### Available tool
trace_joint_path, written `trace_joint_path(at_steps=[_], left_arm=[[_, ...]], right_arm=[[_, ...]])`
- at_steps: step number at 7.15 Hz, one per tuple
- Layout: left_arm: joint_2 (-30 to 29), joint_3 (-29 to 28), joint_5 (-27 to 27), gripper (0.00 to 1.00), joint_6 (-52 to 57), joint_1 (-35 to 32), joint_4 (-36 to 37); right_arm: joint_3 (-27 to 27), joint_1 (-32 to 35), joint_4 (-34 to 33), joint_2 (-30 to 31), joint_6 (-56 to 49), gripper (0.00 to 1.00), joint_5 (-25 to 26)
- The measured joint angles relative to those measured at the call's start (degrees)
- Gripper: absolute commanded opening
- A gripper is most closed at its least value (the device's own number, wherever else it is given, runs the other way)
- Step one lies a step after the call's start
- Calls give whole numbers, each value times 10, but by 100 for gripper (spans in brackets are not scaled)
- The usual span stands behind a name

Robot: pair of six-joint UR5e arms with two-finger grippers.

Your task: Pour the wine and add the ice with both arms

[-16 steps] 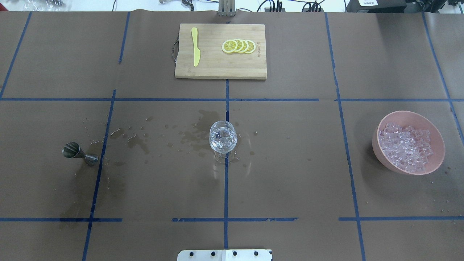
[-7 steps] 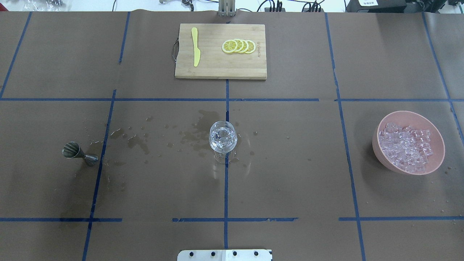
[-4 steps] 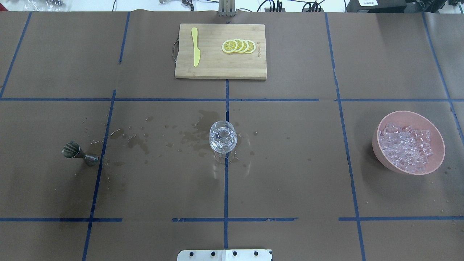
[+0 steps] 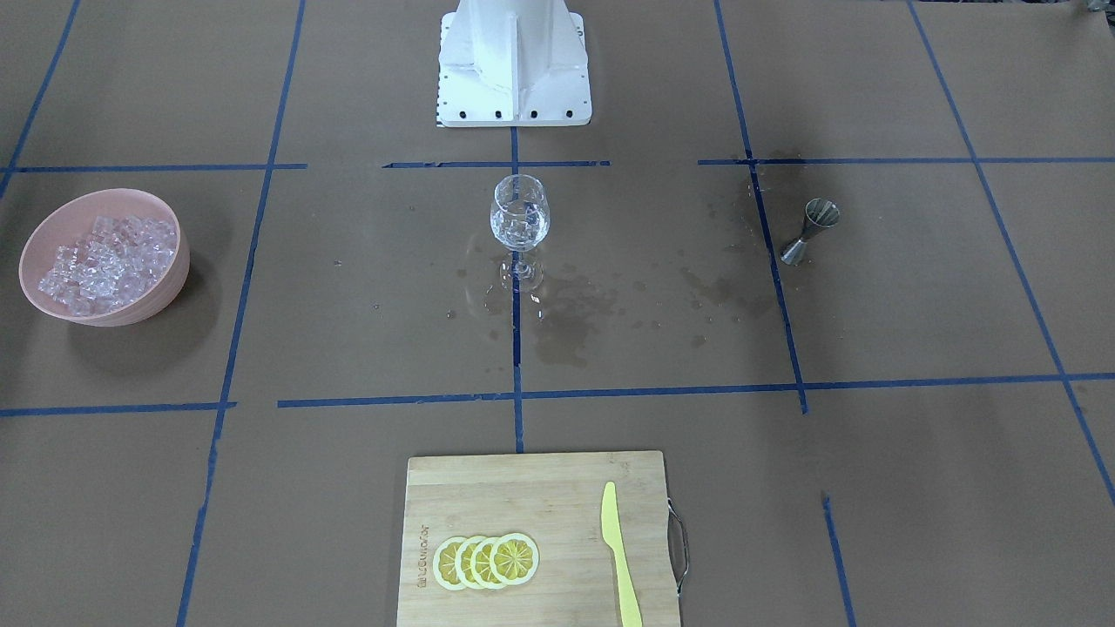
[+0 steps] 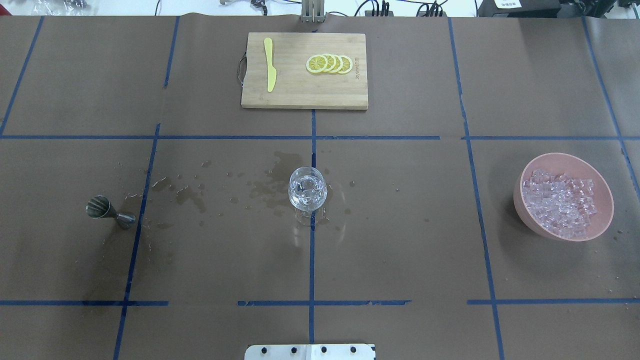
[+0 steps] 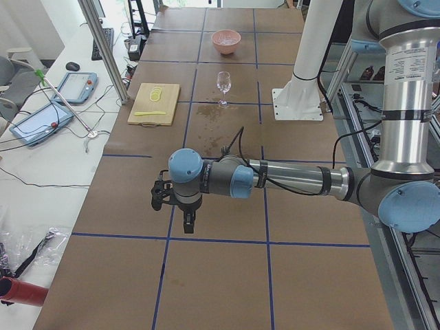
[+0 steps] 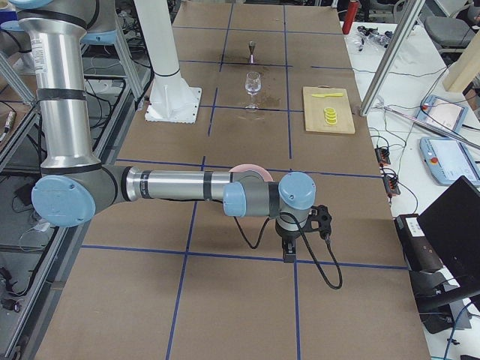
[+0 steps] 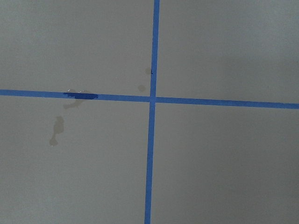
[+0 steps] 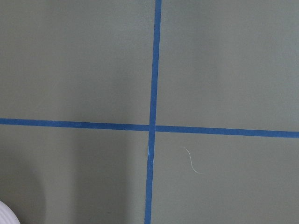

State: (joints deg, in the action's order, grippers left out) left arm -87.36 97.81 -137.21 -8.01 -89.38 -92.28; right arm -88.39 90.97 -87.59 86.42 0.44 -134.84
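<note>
A clear stemmed wine glass point(image 5: 308, 194) stands at the table's middle, also seen in the front view point(image 4: 520, 213). It holds clear cubes; the colourless wine cannot be told apart from them. A heap of ice point(image 5: 560, 202) fills a pink bowl point(image 5: 520, 205) at the right. A steel jigger point(image 5: 107, 211) stands at the left. Neither arm shows in the overhead or front views. My left gripper point(image 6: 187, 223) and right gripper point(image 7: 289, 251) hang over bare paper past the table's ends, and I cannot tell if they are open or shut.
A wooden cutting board point(image 5: 295, 90) at the far side carries lemon slices point(image 5: 330, 64) and a yellow knife point(image 5: 270, 64). Dark wet stains point(image 5: 270, 187) lie left of the glass. The white base block point(image 4: 514, 61) stands at the near edge. Both wrist views show paper and blue tape, with wet spots in the left one and the bowl's edge in the right one.
</note>
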Motion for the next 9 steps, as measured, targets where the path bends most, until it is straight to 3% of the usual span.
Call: trace_joint_path(at_steps=[9], left_arm=[[8, -2, 17, 100, 5, 0, -13]], right_arm=[[-4, 0, 3, 0, 1, 100, -2]])
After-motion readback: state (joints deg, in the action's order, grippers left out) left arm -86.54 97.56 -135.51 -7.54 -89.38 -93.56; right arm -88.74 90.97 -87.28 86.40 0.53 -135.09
